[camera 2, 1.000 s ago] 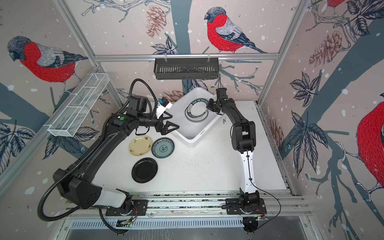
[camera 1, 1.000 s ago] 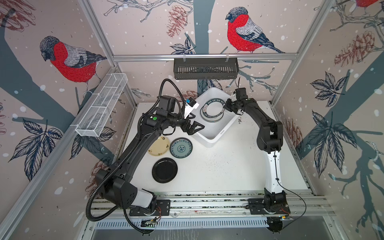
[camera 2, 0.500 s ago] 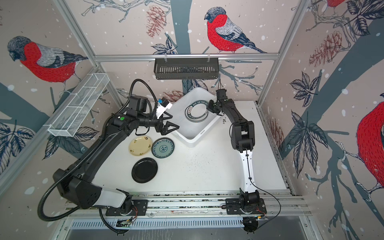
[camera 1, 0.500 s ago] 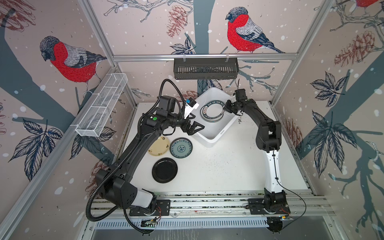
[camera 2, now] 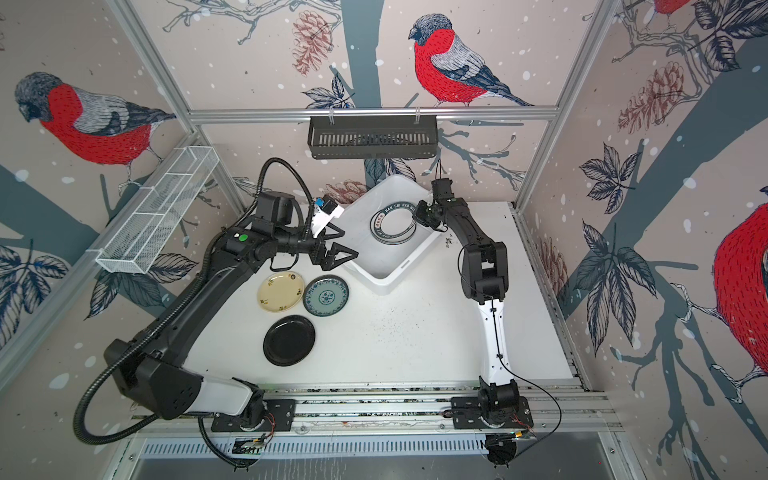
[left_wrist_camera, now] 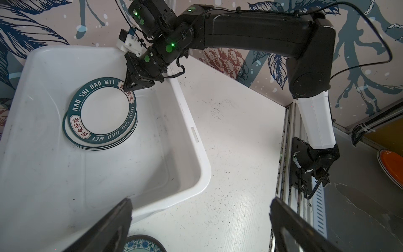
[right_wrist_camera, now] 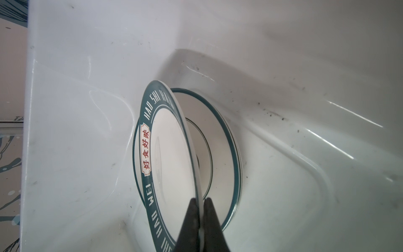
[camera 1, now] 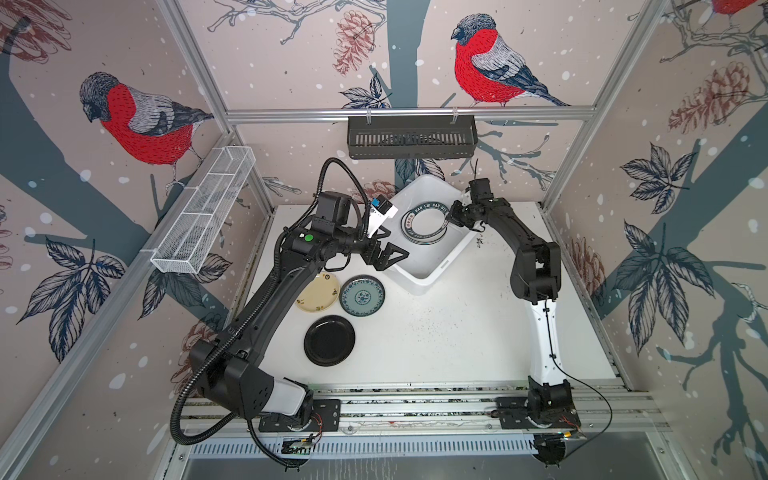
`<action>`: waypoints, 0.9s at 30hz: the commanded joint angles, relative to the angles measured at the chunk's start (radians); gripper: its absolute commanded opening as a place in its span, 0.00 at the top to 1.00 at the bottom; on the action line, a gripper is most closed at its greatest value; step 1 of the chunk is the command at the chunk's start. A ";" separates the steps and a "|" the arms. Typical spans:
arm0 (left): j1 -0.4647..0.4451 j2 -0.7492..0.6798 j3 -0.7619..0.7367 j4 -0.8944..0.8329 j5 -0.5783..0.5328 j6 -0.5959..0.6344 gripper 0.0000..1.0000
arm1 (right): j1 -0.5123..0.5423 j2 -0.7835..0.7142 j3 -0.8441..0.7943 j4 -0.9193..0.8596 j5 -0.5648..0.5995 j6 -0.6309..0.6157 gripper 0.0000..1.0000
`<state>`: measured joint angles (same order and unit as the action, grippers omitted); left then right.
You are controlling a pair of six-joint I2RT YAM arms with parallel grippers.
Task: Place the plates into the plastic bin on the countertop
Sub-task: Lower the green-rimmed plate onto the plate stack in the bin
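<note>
The white plastic bin (camera 1: 419, 286) stands at the back of the countertop (camera 1: 457, 332). My right gripper (right_wrist_camera: 201, 200) is shut on the rim of a white plate with a dark lettered rim (right_wrist_camera: 170, 152). It holds the plate tilted above a stack of plates (right_wrist_camera: 218, 152) on the bin floor. In a top view the right gripper (camera 1: 451, 216) is over the bin's right side. My left gripper (left_wrist_camera: 201, 203) hangs open and empty above the bin's near-left edge (camera 1: 392, 255). Cream-yellow (camera 1: 318, 293), teal (camera 1: 361, 296) and black (camera 1: 329, 340) plates lie on the countertop, left of the bin.
A black slotted rack (camera 1: 411, 137) hangs on the back wall above the bin. A white wire mesh tray (camera 1: 203, 216) is fixed to the left wall. The rail with both arm bases (camera 1: 415, 411) runs along the front edge.
</note>
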<state>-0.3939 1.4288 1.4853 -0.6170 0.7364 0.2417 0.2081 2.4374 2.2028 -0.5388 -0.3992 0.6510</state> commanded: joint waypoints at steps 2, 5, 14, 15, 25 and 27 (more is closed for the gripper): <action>0.000 -0.008 -0.002 0.012 0.021 0.010 0.02 | -0.002 0.003 0.006 0.016 -0.020 -0.003 0.93; 0.000 -0.007 -0.003 0.014 0.023 0.010 0.02 | -0.003 0.004 0.005 0.017 -0.018 -0.003 0.91; 0.000 -0.004 -0.004 0.013 0.024 0.012 0.02 | -0.004 0.009 0.003 0.019 -0.017 -0.001 0.87; 0.000 -0.003 -0.005 0.013 0.025 0.012 0.02 | -0.005 0.009 0.003 0.018 -0.017 0.000 0.87; 0.000 -0.002 -0.004 0.015 0.027 0.011 0.02 | -0.010 0.015 0.006 0.011 -0.013 -0.002 0.83; -0.001 -0.002 -0.006 0.014 0.027 0.011 0.02 | -0.011 0.017 0.008 0.010 -0.012 -0.002 0.83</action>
<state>-0.3939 1.4273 1.4803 -0.6167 0.7372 0.2428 0.2001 2.4493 2.2028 -0.5396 -0.4183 0.6502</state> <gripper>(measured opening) 0.976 0.172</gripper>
